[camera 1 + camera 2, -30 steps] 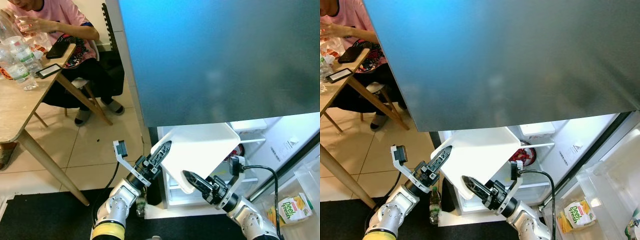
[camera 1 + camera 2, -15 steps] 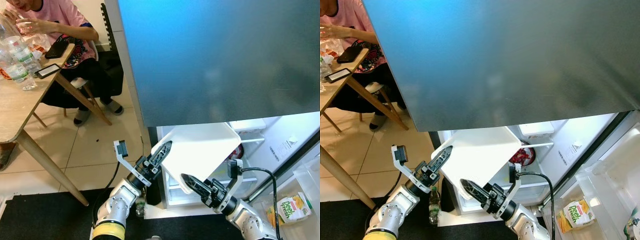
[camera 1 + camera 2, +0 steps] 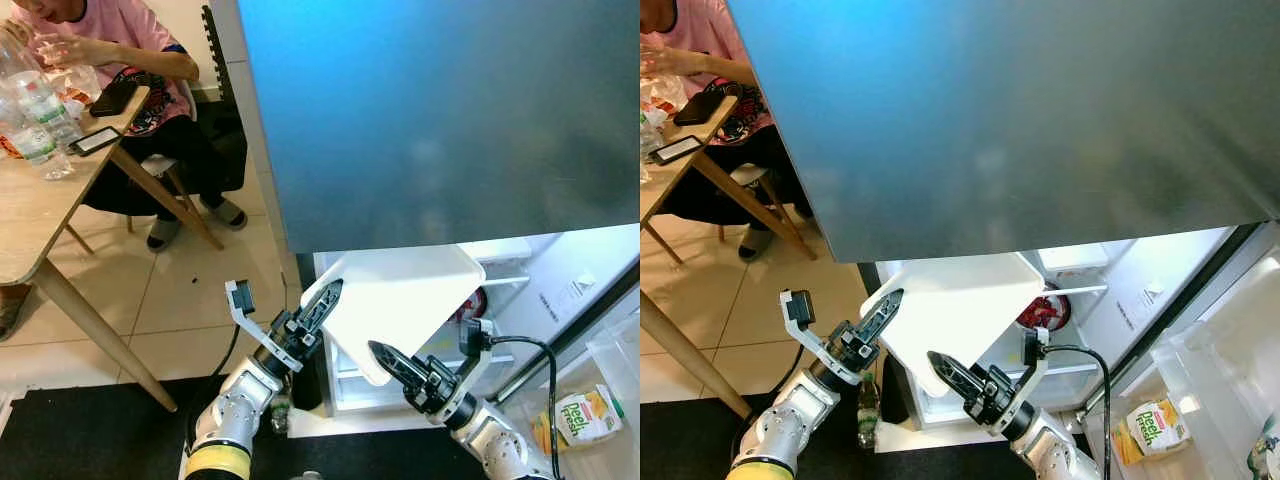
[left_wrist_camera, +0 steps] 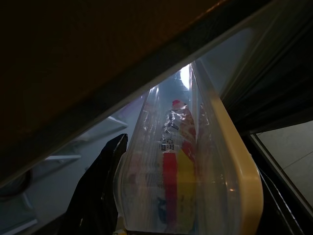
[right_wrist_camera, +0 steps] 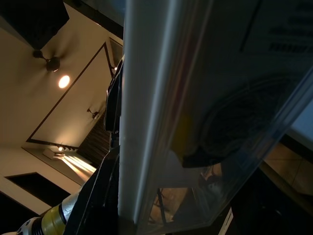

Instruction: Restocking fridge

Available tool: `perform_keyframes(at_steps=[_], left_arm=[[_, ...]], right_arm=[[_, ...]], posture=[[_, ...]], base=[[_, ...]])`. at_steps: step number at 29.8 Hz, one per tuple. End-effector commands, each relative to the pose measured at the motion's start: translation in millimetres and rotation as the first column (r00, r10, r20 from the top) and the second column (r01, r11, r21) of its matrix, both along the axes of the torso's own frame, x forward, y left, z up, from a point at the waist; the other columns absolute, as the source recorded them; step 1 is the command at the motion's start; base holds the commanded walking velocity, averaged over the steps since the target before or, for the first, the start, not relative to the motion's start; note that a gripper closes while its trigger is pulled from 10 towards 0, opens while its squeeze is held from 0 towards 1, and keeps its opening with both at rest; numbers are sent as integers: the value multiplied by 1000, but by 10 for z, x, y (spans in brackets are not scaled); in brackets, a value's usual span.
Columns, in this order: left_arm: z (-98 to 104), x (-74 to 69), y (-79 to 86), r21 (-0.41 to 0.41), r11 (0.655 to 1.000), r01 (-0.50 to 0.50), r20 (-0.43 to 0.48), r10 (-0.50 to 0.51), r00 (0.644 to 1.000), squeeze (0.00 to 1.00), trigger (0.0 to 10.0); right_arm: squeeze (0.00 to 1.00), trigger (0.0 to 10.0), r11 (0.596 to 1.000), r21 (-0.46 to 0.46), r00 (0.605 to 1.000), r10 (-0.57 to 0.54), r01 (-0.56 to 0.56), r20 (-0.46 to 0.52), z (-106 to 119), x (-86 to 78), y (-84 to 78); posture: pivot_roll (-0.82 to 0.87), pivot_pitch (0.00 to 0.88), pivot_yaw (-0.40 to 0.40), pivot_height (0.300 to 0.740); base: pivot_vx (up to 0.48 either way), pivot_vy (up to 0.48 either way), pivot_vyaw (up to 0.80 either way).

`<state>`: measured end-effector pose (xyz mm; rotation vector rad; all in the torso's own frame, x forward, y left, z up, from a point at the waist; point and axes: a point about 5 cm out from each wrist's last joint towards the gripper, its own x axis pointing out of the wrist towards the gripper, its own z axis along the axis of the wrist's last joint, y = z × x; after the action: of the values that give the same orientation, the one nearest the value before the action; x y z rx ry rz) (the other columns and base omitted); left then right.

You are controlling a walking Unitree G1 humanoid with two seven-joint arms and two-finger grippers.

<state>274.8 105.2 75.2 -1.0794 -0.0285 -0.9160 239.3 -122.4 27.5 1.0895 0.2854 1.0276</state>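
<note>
Big grey-blue fridge door (image 3: 440,120) covers the upper right of the head views, with the lit open fridge compartment (image 3: 520,290) below it, white shelves inside and a red item (image 3: 1045,312) on one, too small to identify. Wooden table (image 3: 30,215) at far left with water bottles (image 3: 35,115) and a phone (image 3: 97,141) on it, a seated person in a pink shirt (image 3: 110,30) behind it, tiled floor (image 3: 180,300) underneath. A white plastic fridge bin (image 3: 400,300) is held tilted in front of the open compartment, between the two arms. Left gripper (image 3: 322,305) is at the bin's left edge, fingers clamped on the rim; the left wrist view shows a black finger (image 4: 95,191) against the clear wall with a red and yellow packet (image 4: 173,181) inside. Right gripper (image 3: 393,366) is at the bin's lower edge, fingers pressed on the rim, the right wrist view looking along the white rim (image 5: 142,112). A juice carton (image 3: 588,415) sits in the door shelf (image 3: 620,360) at lower right. A small bottle (image 3: 868,410) stands on the floor near the left arm
</note>
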Motion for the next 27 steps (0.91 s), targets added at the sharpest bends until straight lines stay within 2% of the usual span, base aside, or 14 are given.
perform_keyframes(at_steps=[1, 3, 4, 6, 7, 12, 13, 15, 18, 21, 23, 25, 27], left_arm=[[-47, -34, -76, 4, 1000, -7, -16, 7, 1000, 0, 10000], [-79, -49, -93, 29, 1000, 7, -20, -6, 1000, 0, 10000], [-87, -65, -101, 27, 999, 20, -20, -20, 1000, 506, 10000], [-89, -75, -105, 23, 999, 29, -19, -29, 999, 506, 10000], [-97, -106, -113, 16, 998, 53, -18, -53, 998, 1000, 10000], [-136, -191, -101, 14, 995, 94, -27, -94, 995, 1000, 10000], [-136, -191, -101, 14, 995, 94, -27, -94, 995, 1000, 10000], [-151, -216, -77, 20, 994, 103, -30, -103, 994, 1000, 10000], [-157, -227, -61, 22, 994, 109, -30, -108, 994, 1000, 10000], [-155, -261, -17, 26, 991, 134, -21, -133, 991, 1000, 10000], [-155, -261, -17, 26, 991, 134, -21, -133, 991, 1000, 10000], [-157, -290, -1, 35, 987, 155, -16, -154, 988, 1000, 10000], [-163, -323, 9, 47, 983, 177, -12, -177, 984, 1000, 10000]], right_arm=[[0, 0, 996, -61, 997, -70, 69, -14, -41, 19, -147], [0, 0, 991, -91, 995, -98, 96, -22, -66, 35, -232], [0, 0, 989, -105, 993, -112, 109, -27, -78, 41, -271], [0, 0, 987, -113, 992, -120, 116, -30, -84, 44, -294], [0, 0, 983, -129, 991, -133, 128, -32, -94, 44, -348], [0, 0, 966, -201, 985, -173, 165, -24, -100, 32, -611], [0, 0, 966, -201, 985, -173, 165, -24, -100, 32, -611], [0, 0, 955, -241, 983, -184, 176, -11, -85, 30, -744], [0, 0, 946, -274, 984, -179, 172, -1, -77, 22, -823], [0, 0, 914, -390, 993, -116, 113, 17, -59, -44, -1057], [0, 0, 914, -390, 993, -116, 113, 17, -59, -44, -1057], [0, 0, 890, -455, 999, -33, 38, 20, -50, -116, -1168], [0, 0, 876, -481, 998, 48, -27, 30, 3, -170, -1250]], posture=[[-29, 107, 47, 740], [-28, 107, 46, 740], [-28, 107, 46, 740], [-28, 107, 46, 740], [-28, 111, 45, 740], [-30, 117, 45, 740], [-30, 117, 45, 740], [-30, 117, 42, 740], [-30, 117, 42, 740], [-29, 121, 40, 740], [-29, 121, 40, 740], [-29, 121, 38, 740], [-28, 120, 38, 740]], base=[[0, 0, 0], [0, 0, 0], [0, 0, 0], [0, 0, 0], [0, 0, 0], [0, 0, 0], [0, 0, 0], [0, 0, 0], [0, 0, 0], [0, 0, 0], [0, 0, 0], [0, 0, 0], [0, 0, 0]])
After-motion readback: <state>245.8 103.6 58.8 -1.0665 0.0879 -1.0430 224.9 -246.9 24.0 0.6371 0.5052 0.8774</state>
